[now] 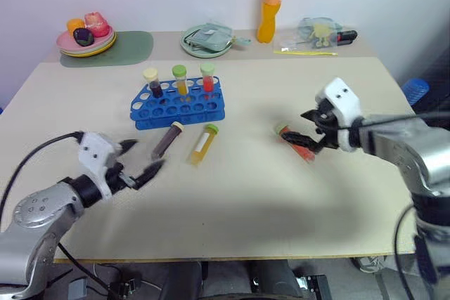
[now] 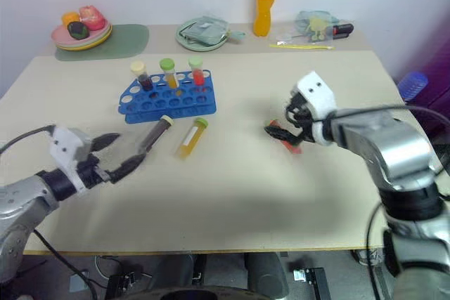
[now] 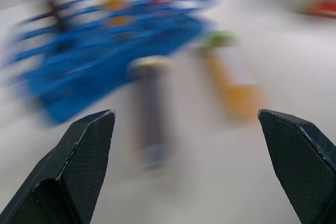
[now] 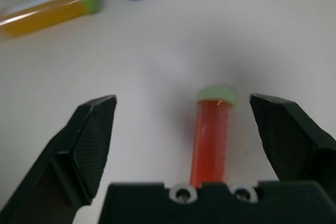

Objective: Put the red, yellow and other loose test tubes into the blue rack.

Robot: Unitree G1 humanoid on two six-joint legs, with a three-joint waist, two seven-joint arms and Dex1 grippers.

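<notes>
From the head camera's left eye view, a beige tabletop (image 1: 232, 209) is carrying the blue rack (image 1: 178, 103), which is standing just left of centre with three capped tubes already upright in its back row; just in front of the rack, two loose tubes are lying flat side by side, the dark tube (image 1: 167, 139) with a cream cap and the yellow tube (image 1: 202, 144) with a green cap; the red tube (image 1: 297, 144) is lying well apart to the right. The right gripper (image 1: 311, 133) is hanging over the red tube with its jaws spread wide; the left gripper (image 1: 140, 161) is hovering near the dark tube, jaws also wide, holding nothing.

From the left wrist view, the two black fingers (image 3: 84, 156) are standing far apart, framing the dark tube and the yellow tube, with the rack beyond them.

From the right wrist view, the red tube is lying between the wide jaws, nearer one finger than the other, untouched.

The step in hand appears to be the approach to pick up; next, the right gripper likely needs to centre on the red tube, lower, and close.
</notes>
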